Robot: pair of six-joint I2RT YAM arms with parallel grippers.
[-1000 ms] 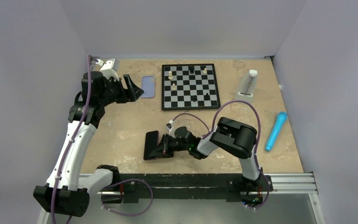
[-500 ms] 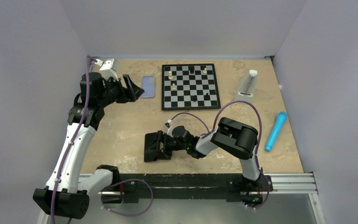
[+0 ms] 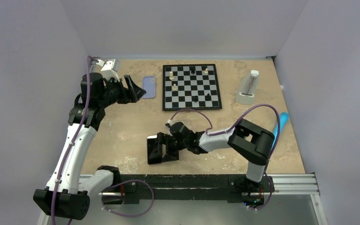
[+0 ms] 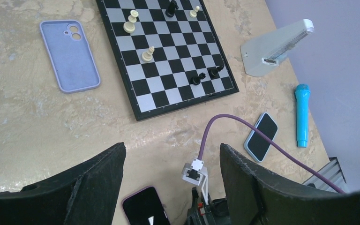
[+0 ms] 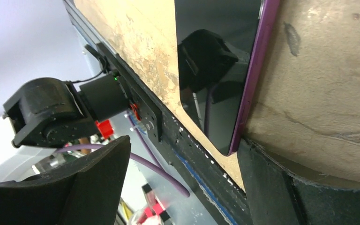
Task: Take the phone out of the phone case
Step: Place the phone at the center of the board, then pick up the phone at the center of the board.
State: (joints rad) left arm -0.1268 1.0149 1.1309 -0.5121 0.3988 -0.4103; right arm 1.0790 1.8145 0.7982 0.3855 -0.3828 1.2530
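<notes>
Two pincers, both with fingers apart. The right pincer [image 5: 183, 145] sits low over the worktop [image 5: 318, 108], lower centre of the overhead view. Its fingers stand either side of one corner of the phone [image 5: 215, 70], which lies screen up, seated in its purple case [image 5: 255, 61] (whether a finger touches the case I cannot tell). The left pincer [image 4: 171, 150] hangs spread above the worktop at upper left, gripping nothing. Beyond it lies an empty lavender case [image 4: 70, 55], just beside the chessboard [image 4: 166, 56]. A second phone [image 4: 261, 143] lies at the right, near a blue microphone [image 4: 302, 115].
</notes>
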